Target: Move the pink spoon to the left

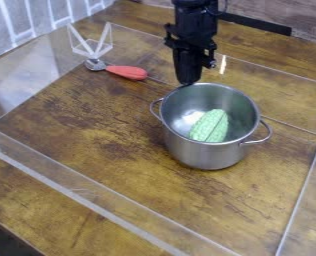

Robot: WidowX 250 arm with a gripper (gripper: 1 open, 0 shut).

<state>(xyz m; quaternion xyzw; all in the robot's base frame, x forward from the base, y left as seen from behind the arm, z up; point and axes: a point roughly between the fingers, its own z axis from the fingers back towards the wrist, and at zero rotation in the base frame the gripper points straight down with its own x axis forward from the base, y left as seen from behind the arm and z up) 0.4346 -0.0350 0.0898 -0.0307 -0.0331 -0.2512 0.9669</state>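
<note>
The pink spoon [126, 72] lies flat on the wooden table near the back left, its metal end by the pale wiry prongs [91, 46]. My black gripper [189, 79] hangs straight down a short way right of the spoon, just behind the steel pot's rim. Its fingers are shut and hold nothing. It stands apart from the spoon.
A steel pot [188, 147] with two side handles stands right of centre, with a green ribbed item [212, 125] inside. Clear plastic walls [61, 170] ring the wooden work area. A pale strip [224, 65] shows behind the gripper.
</note>
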